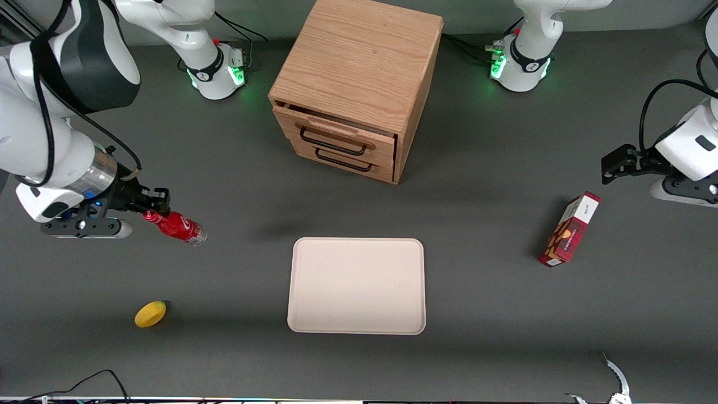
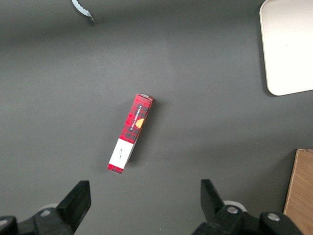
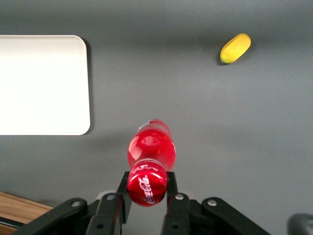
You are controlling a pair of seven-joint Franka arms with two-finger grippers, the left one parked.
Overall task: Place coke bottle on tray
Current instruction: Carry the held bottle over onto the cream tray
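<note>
Front view: one coke bottle in hand, one tray.

Right arm extended high over the surface at the working arm's end, wrist angled toward the centre. Tool raised clear of the surface, fingers clamped on either side of the cap of the coke bottle. Bottle suspended tilted, base pointing away from the wrist.
</note>
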